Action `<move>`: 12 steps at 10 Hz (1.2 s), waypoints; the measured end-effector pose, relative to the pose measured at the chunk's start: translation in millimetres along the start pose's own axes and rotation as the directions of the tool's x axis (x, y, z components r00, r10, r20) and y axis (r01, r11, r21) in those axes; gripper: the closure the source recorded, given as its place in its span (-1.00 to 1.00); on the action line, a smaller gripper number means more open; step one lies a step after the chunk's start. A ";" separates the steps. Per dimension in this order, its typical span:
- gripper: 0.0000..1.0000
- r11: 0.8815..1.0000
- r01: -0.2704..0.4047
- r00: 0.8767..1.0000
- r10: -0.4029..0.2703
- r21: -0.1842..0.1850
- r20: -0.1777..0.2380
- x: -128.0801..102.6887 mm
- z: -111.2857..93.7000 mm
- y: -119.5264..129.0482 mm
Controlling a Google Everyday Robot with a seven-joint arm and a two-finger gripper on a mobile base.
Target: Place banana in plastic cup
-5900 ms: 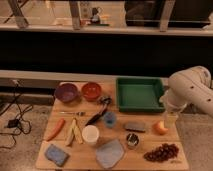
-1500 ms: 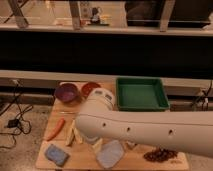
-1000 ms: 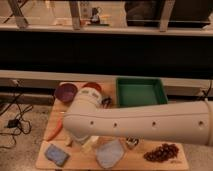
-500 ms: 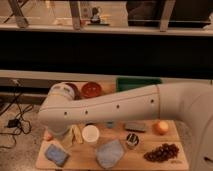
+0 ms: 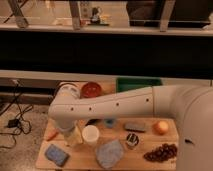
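Dim, warm, blurred; jaws lower left.

Wooden table (image 5: 86, 161) bears cup (image 5: 90, 134), cloth (image 5: 110, 153), grapes (image 5: 160, 151); pincer (image 5: 71, 136) at its left

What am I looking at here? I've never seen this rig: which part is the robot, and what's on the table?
The big white tube crossing the picture is the robot's one arm, reaching in from the right. Its gripper is above the front left of the table, over the pale banana, next to the white plastic cup. One camera looks down on it all. Also there: a red bowl, green tray, orange, grapes, blue sponge. Whether the banana is held, I cannot tell.
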 end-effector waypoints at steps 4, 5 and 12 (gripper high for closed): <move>-0.60 1.000 0.000 1.000 0.000 -0.018 -0.013 1.4 5.7 -7.7; -0.60 1.000 0.002 1.000 -0.002 -0.018 -0.012 0.5 5.9 -8.1; -0.60 0.995 0.080 0.997 -0.080 -0.057 0.004 -23.5 34.2 -30.5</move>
